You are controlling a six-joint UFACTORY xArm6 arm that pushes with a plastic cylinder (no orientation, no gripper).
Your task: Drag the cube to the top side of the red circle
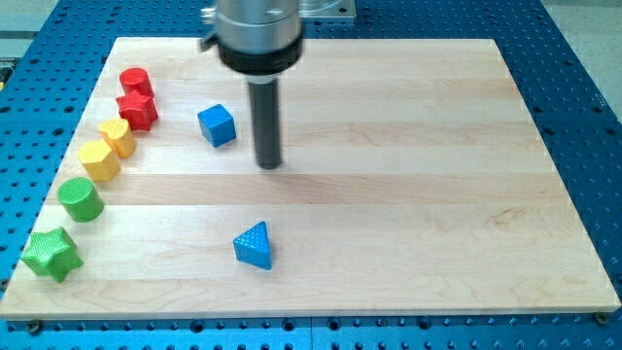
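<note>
Rod tip [269, 163] on wooden counter [408, 194] just right of blue cube [217, 125] — apart, no fingers on this rod so nothing grasped, red circle [135, 81] well left of the cube — slightly higher, blue triangle [255, 245] near the view's bottom.

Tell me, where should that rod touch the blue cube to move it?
No gripping, just pushing. My tip sits to the right of the blue cube; the red cylinder lies up-left. Best to press the cube's right face, low side, so it slides left and upward.
</note>
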